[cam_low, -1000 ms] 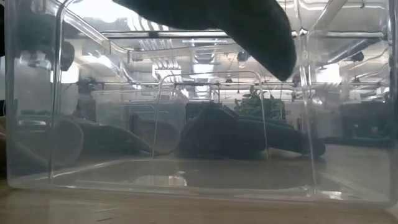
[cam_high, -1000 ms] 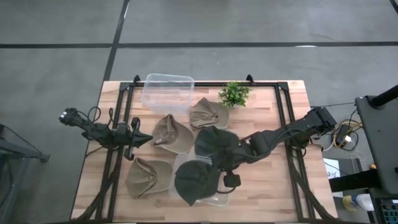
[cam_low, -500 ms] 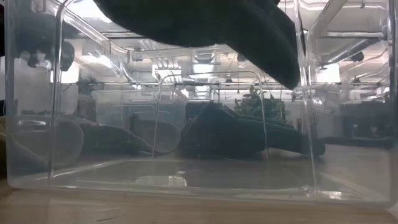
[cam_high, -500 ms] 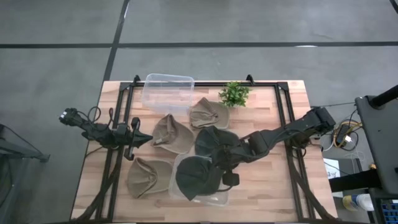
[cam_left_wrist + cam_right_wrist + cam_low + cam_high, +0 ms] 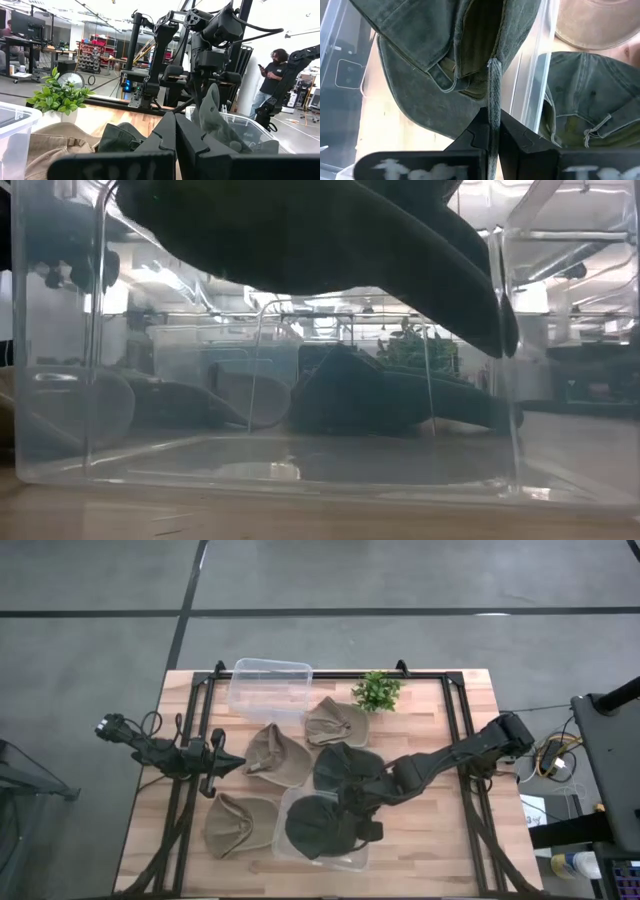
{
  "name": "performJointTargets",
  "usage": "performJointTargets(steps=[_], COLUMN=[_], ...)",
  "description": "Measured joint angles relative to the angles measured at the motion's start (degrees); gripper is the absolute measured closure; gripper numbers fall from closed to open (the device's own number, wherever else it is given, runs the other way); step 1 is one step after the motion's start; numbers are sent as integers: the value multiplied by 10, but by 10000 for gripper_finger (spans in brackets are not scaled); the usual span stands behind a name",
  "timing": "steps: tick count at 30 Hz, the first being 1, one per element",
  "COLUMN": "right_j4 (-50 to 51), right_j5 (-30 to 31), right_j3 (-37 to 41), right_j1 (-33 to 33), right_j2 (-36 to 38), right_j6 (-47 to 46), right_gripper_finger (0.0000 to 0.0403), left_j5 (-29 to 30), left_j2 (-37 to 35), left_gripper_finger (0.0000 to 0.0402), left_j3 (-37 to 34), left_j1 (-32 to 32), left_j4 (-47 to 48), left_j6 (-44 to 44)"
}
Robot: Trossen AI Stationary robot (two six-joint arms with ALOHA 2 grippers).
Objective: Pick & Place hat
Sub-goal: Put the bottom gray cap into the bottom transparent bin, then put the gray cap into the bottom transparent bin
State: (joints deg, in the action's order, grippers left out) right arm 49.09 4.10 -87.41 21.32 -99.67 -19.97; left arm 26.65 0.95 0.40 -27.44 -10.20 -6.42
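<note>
Hat [image 5: 318, 828], dark green, hangs pinched by its strap in my right gripper [image 5: 362, 817] over the near clear bin [image 5: 352, 860], while the left gripper [image 5: 228, 763], fingers pressed together, waits at the table's left.

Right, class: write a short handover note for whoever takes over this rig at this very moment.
Right gripper: shut on the dark hat, holding it over the near bin; in the low view the hat hangs above the bin floor, not yet down.
Left gripper: shut, holding nothing, waiting at the table's left beside a tan hat.
On the table: two more tan hats, a second dark hat, a far bin, a plant.
Done: dark hat picked up and carried to the bin.
Left: lower, release, withdraw.
</note>
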Motion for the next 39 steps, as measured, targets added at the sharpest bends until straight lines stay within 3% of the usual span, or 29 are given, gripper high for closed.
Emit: performJointTargets(steps=[7,17,22,29,39], right_j4=[-1,0,9,38,50], right_j5=[-3,-17,-17,-8,74], right_j3=[1,-4,-27,-56,-22], right_j1=[0,0,0,2,30], right_j2=[-3,-46,-35,8,73], right_j6=[0,-10,-6,7,53], right_gripper_finger=[376,238,193,177,177], left_j5=[0,0,0,0,0], left_j2=[0,0,0,0,3], left_gripper_finger=[401,401,401,401,401], left_j3=[0,0,0,0,0], left_j1=[0,0,0,0,0], left_j4=[0,0,0,0,-1], left_j6=[0,0,0,0,0])
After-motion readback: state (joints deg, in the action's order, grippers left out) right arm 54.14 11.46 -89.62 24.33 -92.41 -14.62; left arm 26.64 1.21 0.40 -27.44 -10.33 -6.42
